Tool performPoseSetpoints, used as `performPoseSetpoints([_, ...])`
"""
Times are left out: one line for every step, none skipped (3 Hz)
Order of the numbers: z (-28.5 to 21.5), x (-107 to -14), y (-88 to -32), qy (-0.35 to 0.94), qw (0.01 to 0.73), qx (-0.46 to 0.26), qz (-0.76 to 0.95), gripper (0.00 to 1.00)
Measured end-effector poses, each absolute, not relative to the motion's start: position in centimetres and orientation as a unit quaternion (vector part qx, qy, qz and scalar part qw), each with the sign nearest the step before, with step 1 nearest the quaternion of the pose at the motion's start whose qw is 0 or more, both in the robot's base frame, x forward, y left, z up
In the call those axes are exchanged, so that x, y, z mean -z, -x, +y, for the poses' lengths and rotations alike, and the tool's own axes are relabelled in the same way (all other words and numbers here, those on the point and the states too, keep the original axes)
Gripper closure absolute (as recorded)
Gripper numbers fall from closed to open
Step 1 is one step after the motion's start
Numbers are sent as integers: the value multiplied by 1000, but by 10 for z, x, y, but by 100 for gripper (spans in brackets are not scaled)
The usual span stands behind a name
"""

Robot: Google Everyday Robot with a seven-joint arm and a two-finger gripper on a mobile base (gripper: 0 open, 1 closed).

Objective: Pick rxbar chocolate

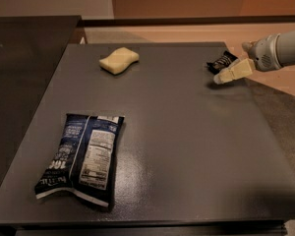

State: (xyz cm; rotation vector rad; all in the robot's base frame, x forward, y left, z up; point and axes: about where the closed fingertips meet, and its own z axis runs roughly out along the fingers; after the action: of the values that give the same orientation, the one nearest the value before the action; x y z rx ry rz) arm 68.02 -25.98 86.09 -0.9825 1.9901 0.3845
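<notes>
Black and small, the rxbar chocolate [220, 61] lies flat near the far right corner of the dark table [187, 146], close to its edge. It is well apart from the pale yellow sponge [119, 61] on the far side and the large dark-blue bag [82, 157] at the front left. The gripper [232, 70] reaches in from the right, low and just beside the bar, probably angled down because the wrapper lies so flat. The gripper is spread wide open. The bar is not yet lifted.
</notes>
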Motion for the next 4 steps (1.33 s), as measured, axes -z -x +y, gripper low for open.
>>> performPoseSetpoints([-266, -857, -695, 372, 459, -153, 792, 0])
performPoseSetpoints([-270, -857, -708, 359, 484, -148, 784, 0])
performPoseSetpoints([-273, -855, -718, 353, 486, -144, 786, 0])
performPoseSetpoints([-273, -843, -727, 346, 470, -149, 798, 0])
